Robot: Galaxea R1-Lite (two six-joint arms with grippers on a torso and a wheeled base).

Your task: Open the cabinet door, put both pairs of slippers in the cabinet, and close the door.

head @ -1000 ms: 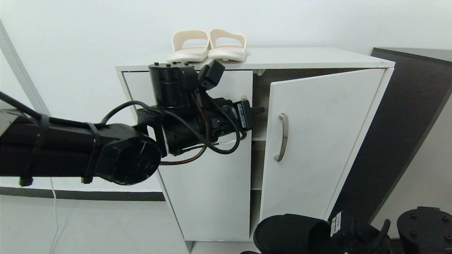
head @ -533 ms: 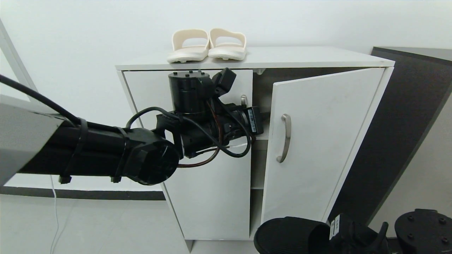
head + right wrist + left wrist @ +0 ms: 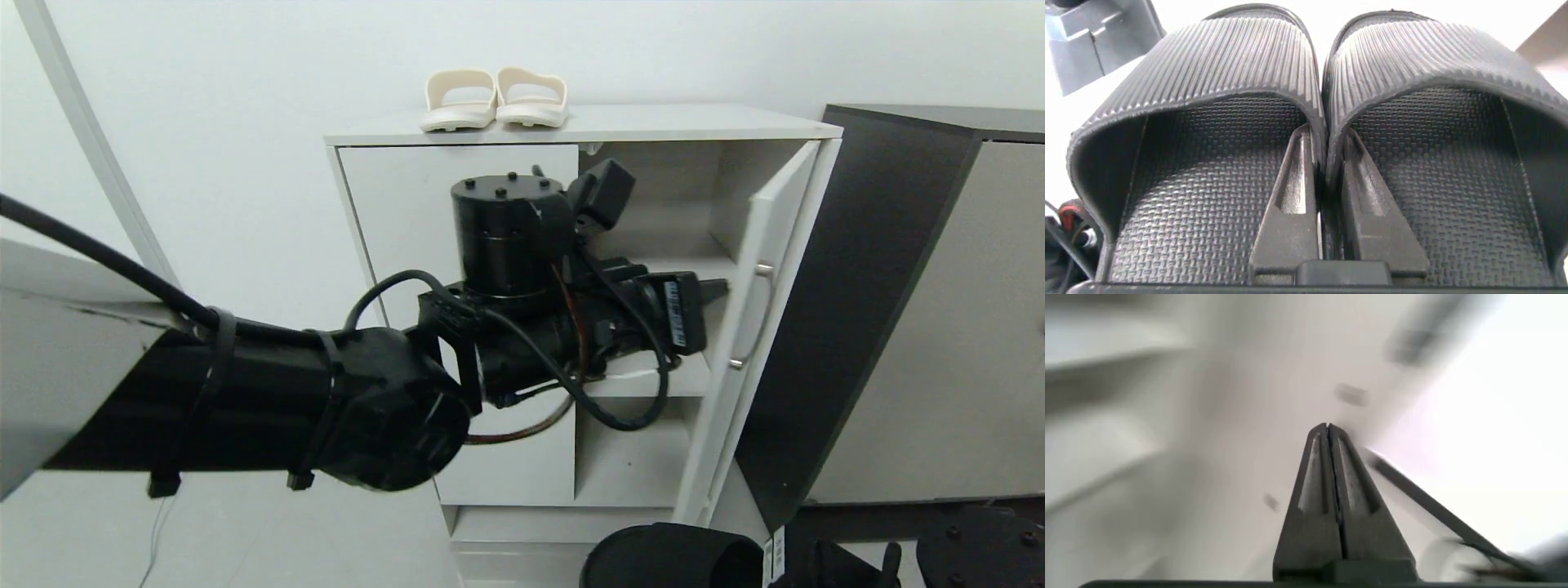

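White laminate cabinet door (image 3: pixel 771 237) hangs well open; your left gripper (image 3: pixel 720 284), fingers pressed together and empty, is just inside it. Swing it fully wide, then lift in the black ribbed rubber slippers (image 3: pixel 1241 82) pinched by your right gripper (image 3: pixel 1327 143), low before the cabinet (image 3: pixel 669 122).

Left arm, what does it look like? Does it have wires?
The left arm is black and tube-shaped, with a round drum near the wrist. Black cables loop around it, strapped by ties, plus a thin reddish wire and a white label. Its jaws are slim dark grey wedges.
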